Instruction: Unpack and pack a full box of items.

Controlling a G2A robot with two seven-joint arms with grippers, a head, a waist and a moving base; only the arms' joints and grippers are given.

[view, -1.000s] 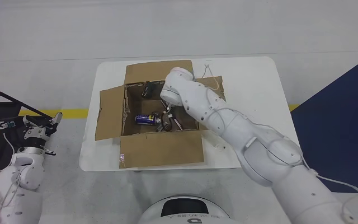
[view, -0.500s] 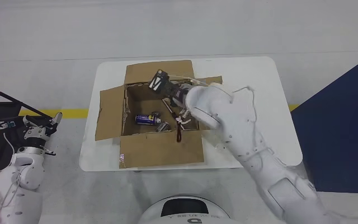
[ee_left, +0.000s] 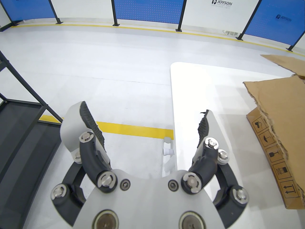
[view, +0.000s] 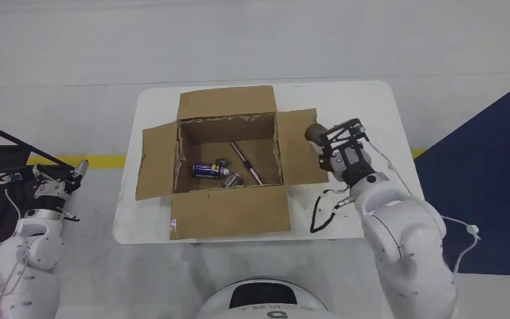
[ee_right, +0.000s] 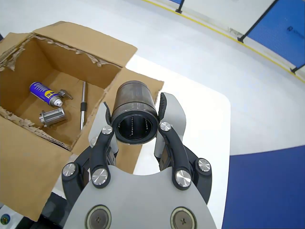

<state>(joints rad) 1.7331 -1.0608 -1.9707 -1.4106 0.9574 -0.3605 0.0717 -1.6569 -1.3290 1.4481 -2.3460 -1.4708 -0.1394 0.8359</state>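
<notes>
- At the centre of the white table, the cardboard box stands open with all four flaps folded outward.
- On the box floor, a blue spray can lies on its side toward 9 o'clock.
- A slim metal rod lies slantwise toward 3 o'clock of the can, apart from it.
- A short flanged metal part lies at 6 o'clock on the floor, just beside the can's nozzle end.
- At 3 o'clock of the box, the right gripper hangs over the outer edge of the right-hand flap. Its two pads are clamped on the sides of a dark metal cylinder, whose hollow bore faces the wrist camera.
- At 9 o'clock, off the table edge and above the floor, the left gripper is spread wide with nothing between its pads.
</notes>
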